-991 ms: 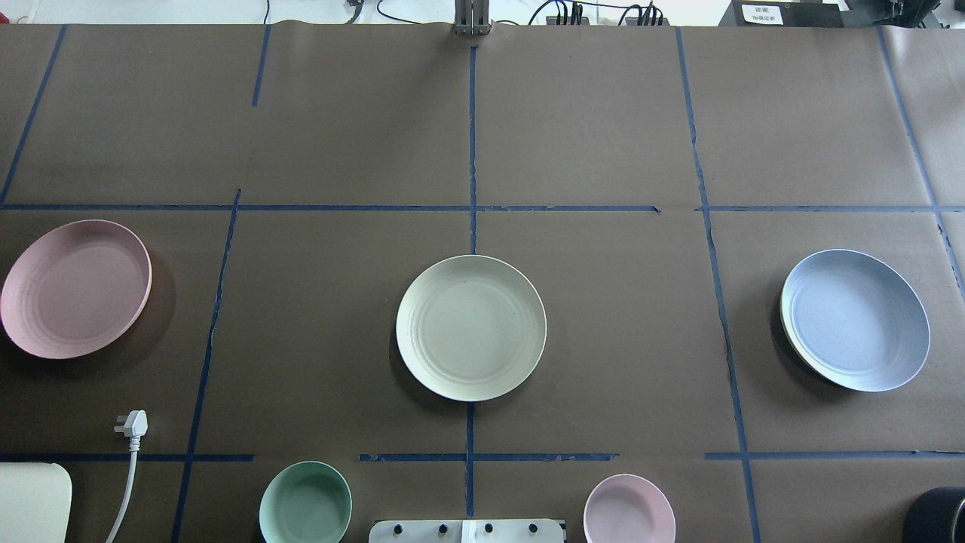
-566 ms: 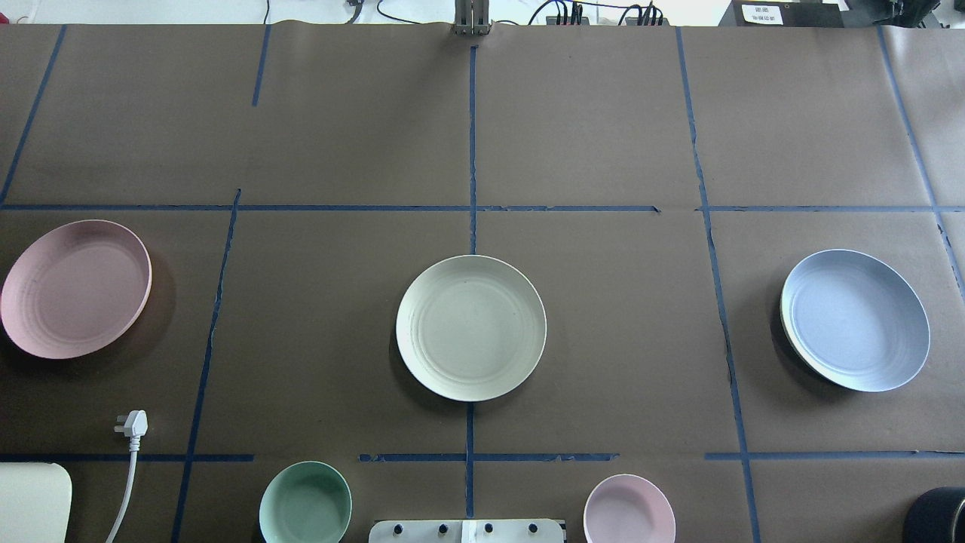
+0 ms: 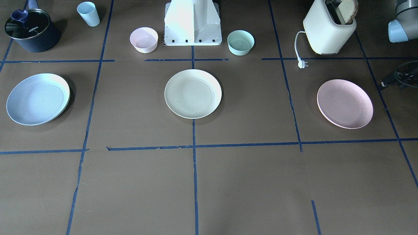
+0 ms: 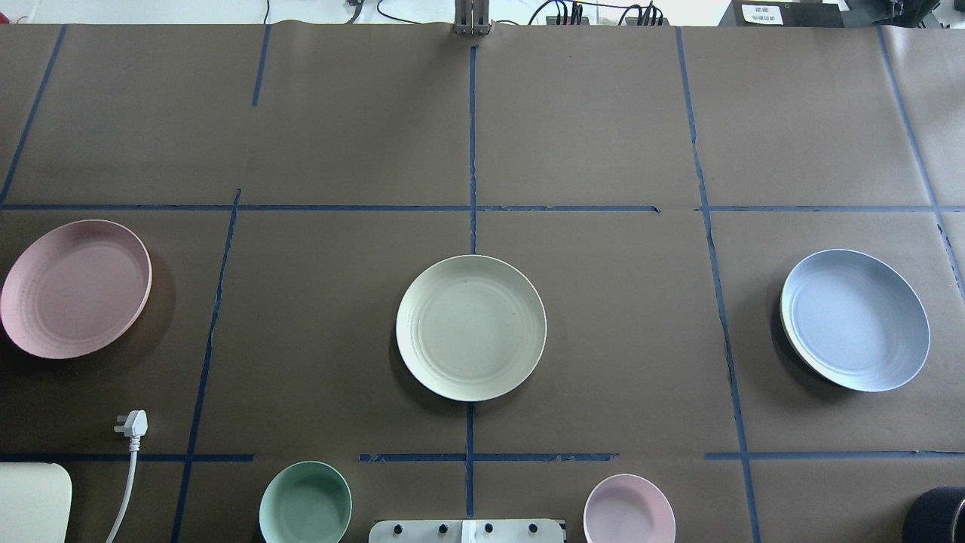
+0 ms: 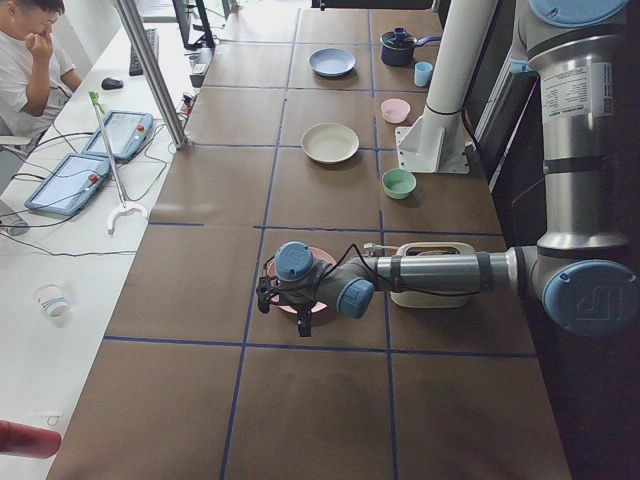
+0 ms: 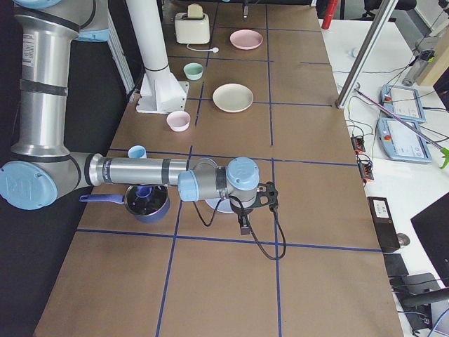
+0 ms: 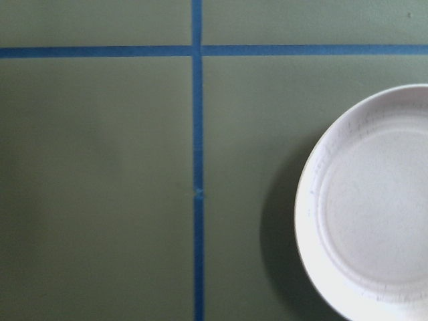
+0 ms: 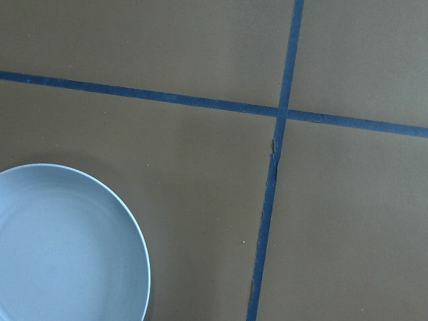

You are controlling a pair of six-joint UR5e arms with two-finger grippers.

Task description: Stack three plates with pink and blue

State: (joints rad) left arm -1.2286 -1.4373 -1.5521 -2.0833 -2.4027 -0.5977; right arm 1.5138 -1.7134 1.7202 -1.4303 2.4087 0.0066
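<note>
On the brown table (image 4: 603,136), in a row and well apart: pink plate (image 4: 75,289) on the left, cream plate (image 4: 470,327) in the middle, blue plate (image 4: 854,320) on the right. Not stacked yet. Up over the pink plate, left gripper (image 5: 288,305); over the blue plate, right gripper (image 6: 269,196). Both open, not holding anything. Nearer the robot, green bowl (image 4: 305,503), then small pink bowl (image 4: 629,510).
</note>
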